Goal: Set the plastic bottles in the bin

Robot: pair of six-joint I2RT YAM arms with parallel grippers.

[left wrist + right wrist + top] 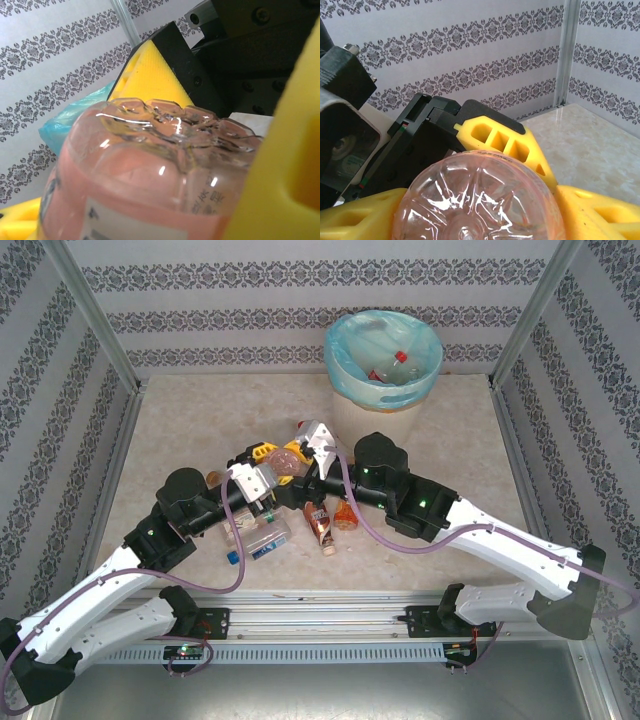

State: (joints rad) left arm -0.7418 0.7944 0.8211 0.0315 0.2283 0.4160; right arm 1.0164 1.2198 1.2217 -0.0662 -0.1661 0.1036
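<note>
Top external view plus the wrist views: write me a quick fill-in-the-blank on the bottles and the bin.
The bin stands at the table's ___ edge. The binned bottle has a ___ cap. The gripped bottle in the left pincer is ___.
Missing: far; red; pink.

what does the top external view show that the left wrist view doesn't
From above: both arms, the bottles lying on the table, and more of them inside the bin. Left wrist, close up: the ribbed clear base of the pink bottle and its white printed label, sitting between yellow fingers. Both: that pink bottle and the bin's blue-green bag.
</note>
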